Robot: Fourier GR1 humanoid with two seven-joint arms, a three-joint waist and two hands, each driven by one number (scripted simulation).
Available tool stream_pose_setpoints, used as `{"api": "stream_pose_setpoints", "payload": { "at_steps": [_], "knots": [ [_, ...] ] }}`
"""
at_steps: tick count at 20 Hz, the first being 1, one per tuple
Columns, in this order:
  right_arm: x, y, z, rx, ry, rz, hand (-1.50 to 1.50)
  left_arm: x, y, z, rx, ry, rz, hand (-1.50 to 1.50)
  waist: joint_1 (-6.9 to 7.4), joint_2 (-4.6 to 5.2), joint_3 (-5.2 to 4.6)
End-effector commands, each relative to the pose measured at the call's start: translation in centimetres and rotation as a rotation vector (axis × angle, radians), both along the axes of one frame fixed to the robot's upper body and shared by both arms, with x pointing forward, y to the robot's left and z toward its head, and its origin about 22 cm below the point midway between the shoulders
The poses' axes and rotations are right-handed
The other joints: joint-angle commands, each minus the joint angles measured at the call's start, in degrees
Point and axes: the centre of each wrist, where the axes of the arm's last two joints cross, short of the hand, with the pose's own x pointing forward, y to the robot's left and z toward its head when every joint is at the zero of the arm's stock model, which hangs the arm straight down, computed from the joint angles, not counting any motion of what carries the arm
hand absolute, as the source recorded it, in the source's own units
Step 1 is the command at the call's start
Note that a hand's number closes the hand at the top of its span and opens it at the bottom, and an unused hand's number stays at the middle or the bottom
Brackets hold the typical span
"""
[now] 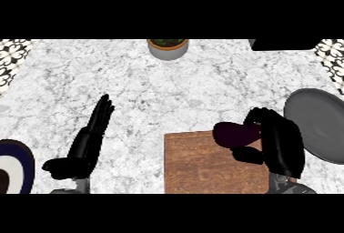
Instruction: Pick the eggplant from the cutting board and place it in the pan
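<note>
Fingers (pixel 259 119) of the right robot hand (pixel 282 145) curl over the dark purple eggplant (pixel 235 133), with the thumb (pixel 247 155) below it, so this robot hand is clamped on the eggplant. The eggplant sits at the upper right corner of the wooden cutting board (pixel 201 166), partly past the board's top edge; whether it touches the board or is lifted off it cannot be told from this steep view. Just to the right of that robot hand lies the grey pan (pixel 319 123), round and cut off by the view's right edge, with nothing visible inside it. The eggplant is apart from the pan, with the robot hand between them.

The left robot hand (pixel 84 145) rests well to the left of the board, its fingers straight and together, pointing up the view, holding nothing. Beside it, at the left edge, a plate (pixel 17 164) with a dark blue rim shows in part. All stands on the white marbled table (pixel 148 91). At the far edge of the table stands a grey pot with a plant (pixel 168 47), and a black object (pixel 283 43) shows at the upper right.
</note>
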Motion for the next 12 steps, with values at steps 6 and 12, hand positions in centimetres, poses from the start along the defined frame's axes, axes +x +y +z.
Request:
{"api": "stream_pose_setpoints", "payload": {
  "at_steps": [6, 12],
  "knots": [
    [-2.0, -3.1, 0.9, 0.178, -0.163, -0.269, 1.50, 0.5, 0.1, -0.7, -0.012, 0.005, -0.033, 0.00, 1.58, 0.70, 0.13],
    [-1.1, -9.5, 0.9, 0.265, -0.243, -0.370, 1.50, -0.3, 0.1, -0.3, -0.011, -0.002, -0.025, 0.00, 1.88, 0.71, 0.15]
  ]
}}
